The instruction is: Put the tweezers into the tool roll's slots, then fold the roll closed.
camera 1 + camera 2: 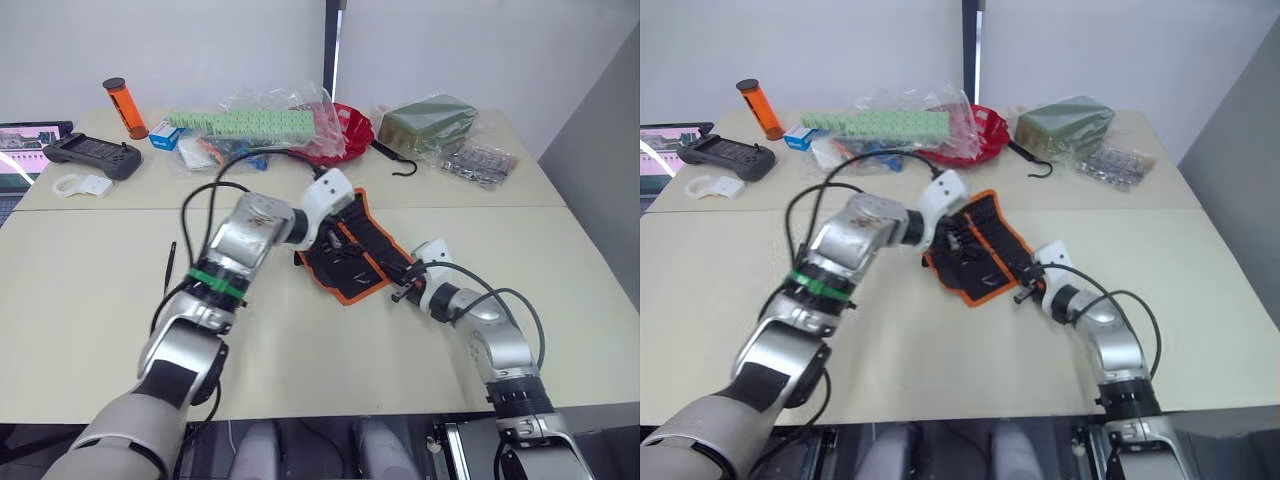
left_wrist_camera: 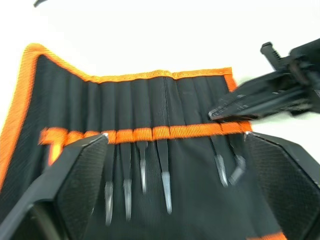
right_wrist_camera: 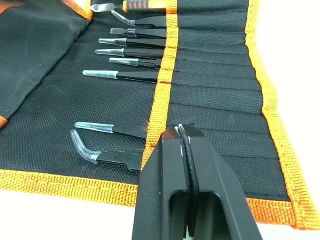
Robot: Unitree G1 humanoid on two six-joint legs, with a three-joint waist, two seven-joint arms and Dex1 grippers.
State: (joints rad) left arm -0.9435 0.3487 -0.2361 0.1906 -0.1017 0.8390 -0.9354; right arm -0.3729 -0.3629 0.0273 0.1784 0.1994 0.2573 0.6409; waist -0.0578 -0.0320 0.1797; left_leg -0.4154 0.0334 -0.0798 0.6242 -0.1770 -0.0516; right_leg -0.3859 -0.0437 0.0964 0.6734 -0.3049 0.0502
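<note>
Tweezers' handles hidden in slots

Head stereo pair looks down over table; both wrist views close on tool roll.

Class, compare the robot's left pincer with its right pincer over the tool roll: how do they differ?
The left pincer is spread wide above the tool roll; the right pincer is closed. The left pincer hovers over the tweezers; the right pincer's tip sits at the orange band. Both are black and hold nothing.
</note>
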